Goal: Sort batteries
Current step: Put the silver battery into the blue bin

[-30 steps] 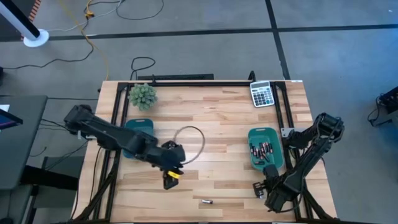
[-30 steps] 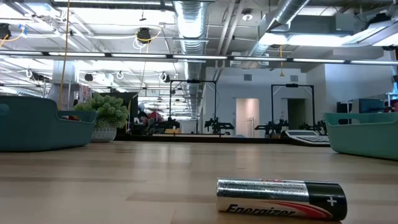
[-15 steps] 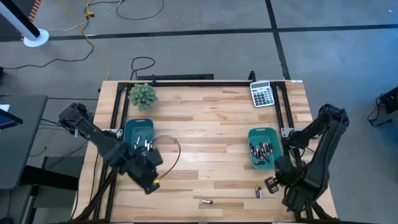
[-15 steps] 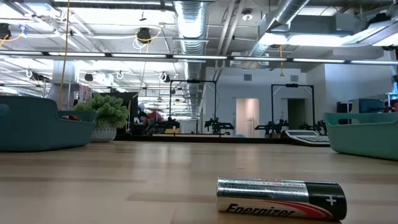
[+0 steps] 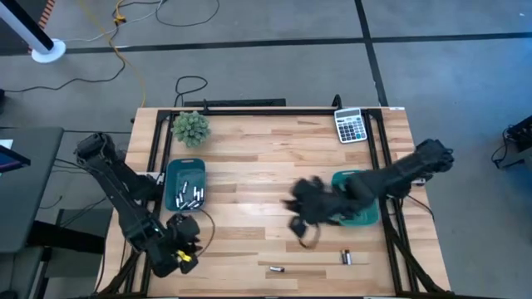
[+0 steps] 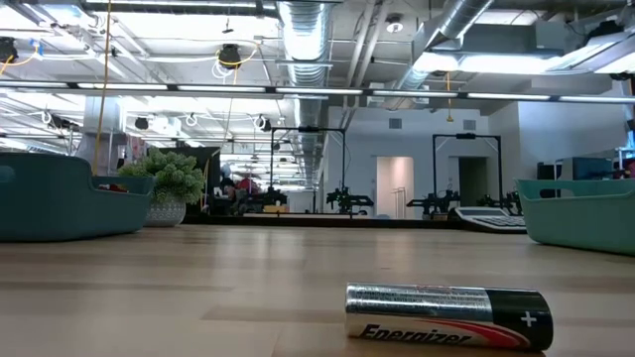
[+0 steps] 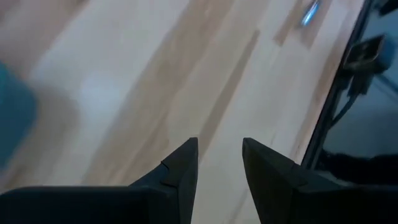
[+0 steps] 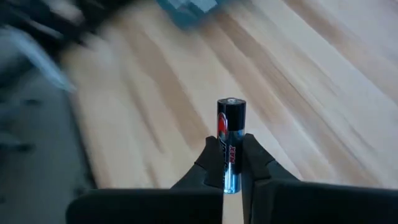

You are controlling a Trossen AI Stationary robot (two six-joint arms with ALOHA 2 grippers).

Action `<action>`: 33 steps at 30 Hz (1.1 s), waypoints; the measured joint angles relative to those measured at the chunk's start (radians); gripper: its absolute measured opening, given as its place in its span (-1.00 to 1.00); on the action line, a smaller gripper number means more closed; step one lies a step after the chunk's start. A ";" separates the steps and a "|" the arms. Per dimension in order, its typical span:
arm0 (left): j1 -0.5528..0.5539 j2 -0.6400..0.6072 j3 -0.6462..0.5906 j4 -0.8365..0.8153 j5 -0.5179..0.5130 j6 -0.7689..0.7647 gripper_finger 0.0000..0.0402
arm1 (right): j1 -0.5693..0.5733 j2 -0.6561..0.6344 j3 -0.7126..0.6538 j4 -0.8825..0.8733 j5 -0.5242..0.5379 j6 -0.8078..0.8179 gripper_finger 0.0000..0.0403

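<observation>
Right gripper (image 8: 231, 163) clenched on battery (image 8: 230, 140), above table (image 5: 274, 174) middle, beside right bin (image 5: 359, 218). Left gripper (image 7: 219, 163) released, empty, at table's near left corner.

Black-and-silver battery (image 6: 446, 316) — red stripe; teal bins (image 5: 184, 184); pale wood table (image 5: 274, 166).

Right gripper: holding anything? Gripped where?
Yes. The right gripper is shut on a black battery, pinched at its lower end; the rest stands clear above the fingertips. The left gripper holds nothing.
</observation>
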 joint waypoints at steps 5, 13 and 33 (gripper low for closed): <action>-0.036 -0.140 -0.068 -0.005 -0.141 0.041 -0.39 | -0.157 0.123 0.007 0.318 -0.150 -0.239 -0.93; -0.034 -0.464 -0.208 -0.053 -0.222 0.196 -0.39 | -0.295 0.442 0.256 0.454 -0.300 -0.516 -0.93; -0.032 -0.897 -0.290 -0.164 -0.424 0.426 -0.39 | -0.406 1.065 0.806 0.706 -0.537 -0.651 -0.92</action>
